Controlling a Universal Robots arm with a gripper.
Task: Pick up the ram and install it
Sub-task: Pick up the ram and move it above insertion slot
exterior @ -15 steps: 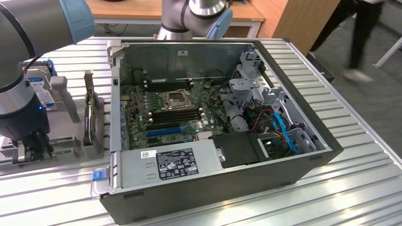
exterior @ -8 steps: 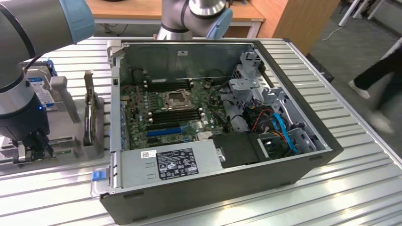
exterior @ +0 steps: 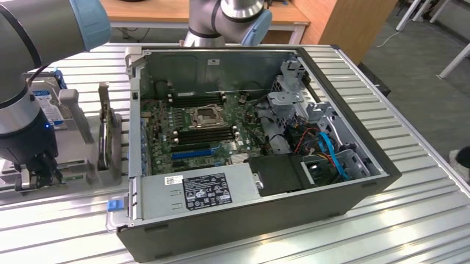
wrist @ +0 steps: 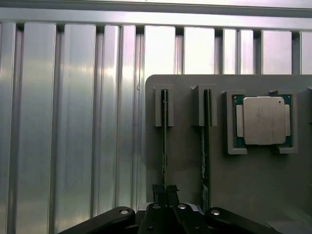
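Note:
The ram (wrist: pixel 164 141) is a thin green stick standing on edge in a slot of a grey holder (wrist: pixel 185 165). My gripper (wrist: pixel 164 191) has its dark fingertips pressed together on the stick's middle, so it is shut on the ram. A second stick (wrist: pixel 205 146) stands in the neighbouring slot. In the exterior view my gripper (exterior: pixel 41 173) hangs low over the holder at that view's left, beside the open computer case (exterior: pixel 353 181). The motherboard (exterior: pixel 209 124) inside shows its long dark memory slots (exterior: pixel 207 135).
A square silver processor chip (wrist: pixel 263 120) sits in a pocket of the holder beside the sticks. Upright grey brackets (exterior: pixel 110 143) stand between my gripper and the case wall. The power supply (exterior: pixel 198 190) and cables (exterior: pixel 331 154) fill the case's near side.

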